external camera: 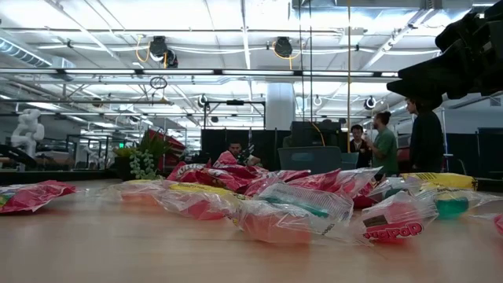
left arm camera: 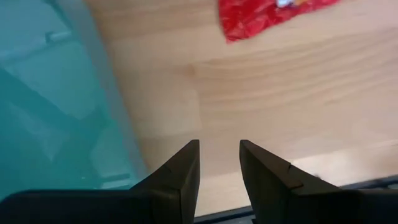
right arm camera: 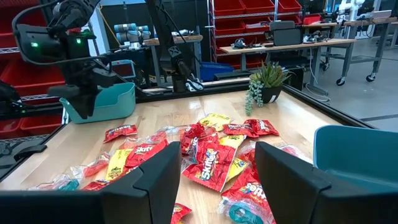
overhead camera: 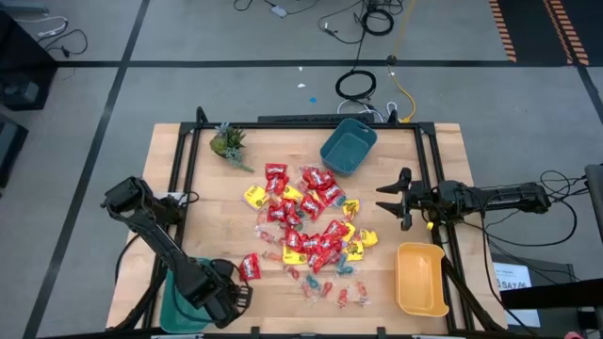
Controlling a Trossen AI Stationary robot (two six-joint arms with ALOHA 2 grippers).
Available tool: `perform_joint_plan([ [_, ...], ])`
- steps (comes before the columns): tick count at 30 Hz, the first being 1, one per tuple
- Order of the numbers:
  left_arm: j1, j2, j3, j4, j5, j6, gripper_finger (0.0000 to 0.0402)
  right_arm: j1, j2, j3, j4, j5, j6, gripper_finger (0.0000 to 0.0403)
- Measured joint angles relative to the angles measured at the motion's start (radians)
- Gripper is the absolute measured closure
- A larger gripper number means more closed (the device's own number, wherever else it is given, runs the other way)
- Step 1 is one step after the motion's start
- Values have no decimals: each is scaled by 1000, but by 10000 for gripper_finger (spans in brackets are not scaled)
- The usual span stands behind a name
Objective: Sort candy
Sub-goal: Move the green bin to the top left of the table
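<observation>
The candy (overhead camera: pixel 306 226) lies in a loose pile mid-table: red packets, yellow packets (overhead camera: pixel 254 196) and small clear, teal and pink twist-wrapped pieces (overhead camera: pixel 344 294) toward the near edge. One red packet (overhead camera: pixel 250 266) lies apart on the pile's left, also seen in the left wrist view (left arm camera: pixel 267 12). My left gripper (overhead camera: pixel 234 297) (left arm camera: pixel 219 163) hovers near the table's near-left corner, beside a teal bin (left arm camera: pixel 50 93), open by a narrow gap and empty. My right gripper (overhead camera: pixel 388 198) (right arm camera: pixel 217 177) is half open and level at the pile's right side, pointing at the candy (right arm camera: pixel 208 158).
A blue-teal bin (overhead camera: pixel 348 146) stands tilted at the far side, a yellow bin (overhead camera: pixel 421 278) near the near-right corner, a teal bin (overhead camera: pixel 184 303) at the near-left corner. A small green plant (overhead camera: pixel 227 143) sits far left. People stand in the room beyond (external camera: pixel 385 145).
</observation>
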State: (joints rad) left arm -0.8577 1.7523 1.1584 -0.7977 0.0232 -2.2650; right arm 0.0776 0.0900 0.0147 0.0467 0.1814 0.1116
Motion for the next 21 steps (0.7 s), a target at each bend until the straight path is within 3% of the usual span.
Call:
perform_joint_plan([
  [21,5,-85,0,-139,3,1,279,0,0,0,0,0,0,206],
])
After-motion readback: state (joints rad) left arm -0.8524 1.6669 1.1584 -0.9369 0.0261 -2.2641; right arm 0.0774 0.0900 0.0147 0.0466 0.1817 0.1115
